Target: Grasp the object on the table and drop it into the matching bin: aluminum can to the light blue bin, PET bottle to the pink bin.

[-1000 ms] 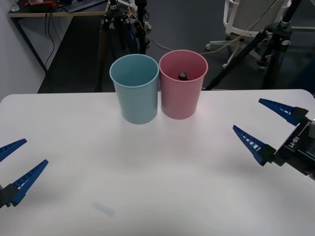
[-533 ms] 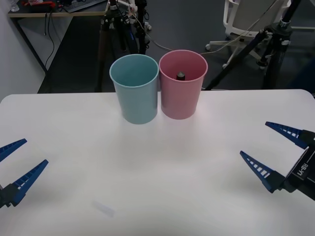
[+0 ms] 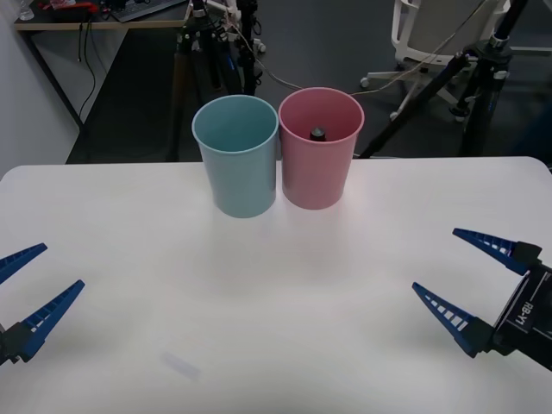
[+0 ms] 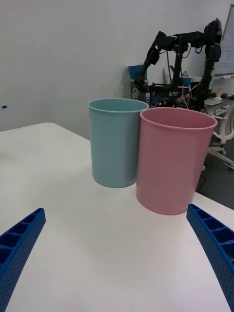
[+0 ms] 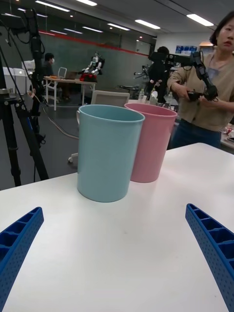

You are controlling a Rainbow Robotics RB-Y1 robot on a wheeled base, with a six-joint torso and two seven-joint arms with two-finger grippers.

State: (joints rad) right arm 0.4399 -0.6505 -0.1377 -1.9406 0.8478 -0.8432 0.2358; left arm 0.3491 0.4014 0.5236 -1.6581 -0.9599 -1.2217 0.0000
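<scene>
The PET bottle stands inside the pink bin; only its dark grey cap shows below the rim in the front view. The light blue bin stands right beside the pink one at the back middle of the white table. My right gripper hangs open over the table's right front part, well away from the bins. My left gripper is open at the left front edge. The wrist views show the pink bin and the light blue bin side by side.
Tripod legs, cables and a white chair base stand on the dark floor behind the table. A desk is at the back left. The table's far edge runs just behind the bins.
My right gripper has drawn back from the bins toward the table's right front, staying open. The left arm has not moved. The bottle cap stays inside the pink bin.
</scene>
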